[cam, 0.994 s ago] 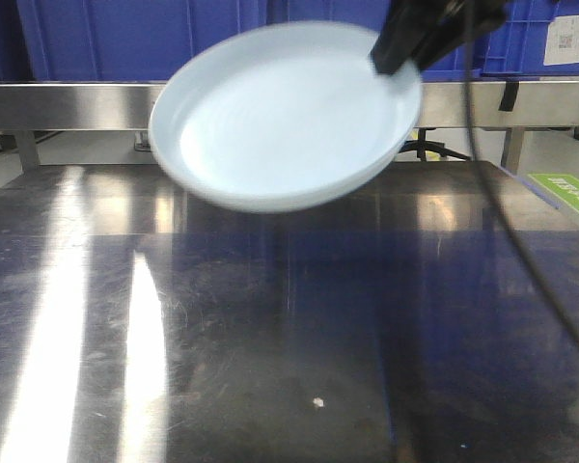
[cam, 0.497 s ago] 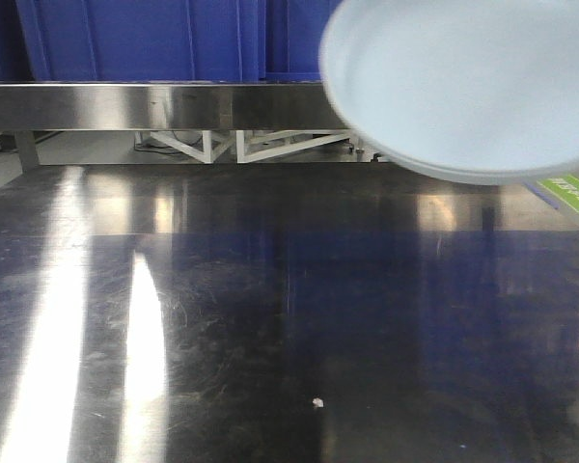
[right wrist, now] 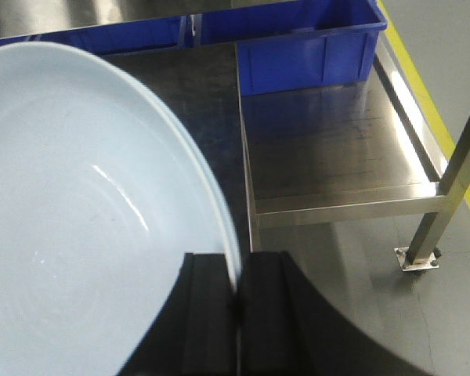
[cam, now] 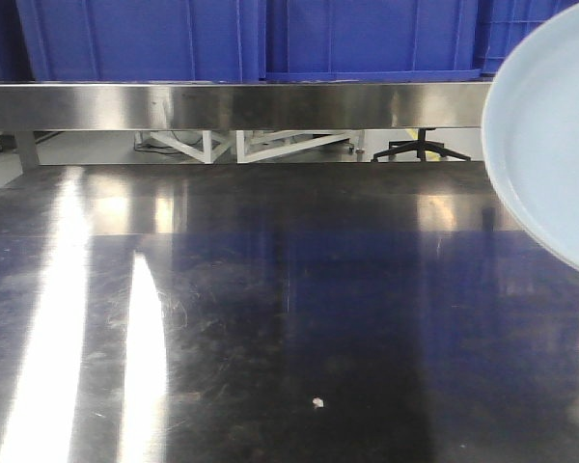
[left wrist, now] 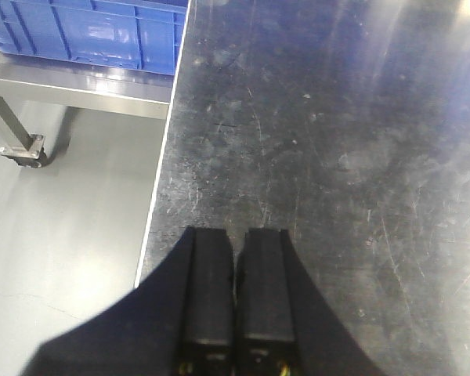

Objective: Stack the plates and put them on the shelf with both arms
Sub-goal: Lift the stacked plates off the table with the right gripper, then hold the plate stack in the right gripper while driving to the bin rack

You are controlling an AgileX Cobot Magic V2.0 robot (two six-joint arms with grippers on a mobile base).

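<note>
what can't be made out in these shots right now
- Front view: the plate is cut off by the right edge; whatever holds it is out of frame.
- Right wrist view: the plate fills the left side, hiding what lies beneath; whether the right gripper clamps one plate or two is unclear.

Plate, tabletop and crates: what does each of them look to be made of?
Plate: probably glazed ceramic or melamine, pale bluish-white and glossy with soft highlights; the look cannot settle which.
Tabletop: apparently stainless steel, with bright streaky reflections and fine scratches.
Crates: likely moulded plastic, uniform blue with a slight sheen and ribbed walls.
</note>
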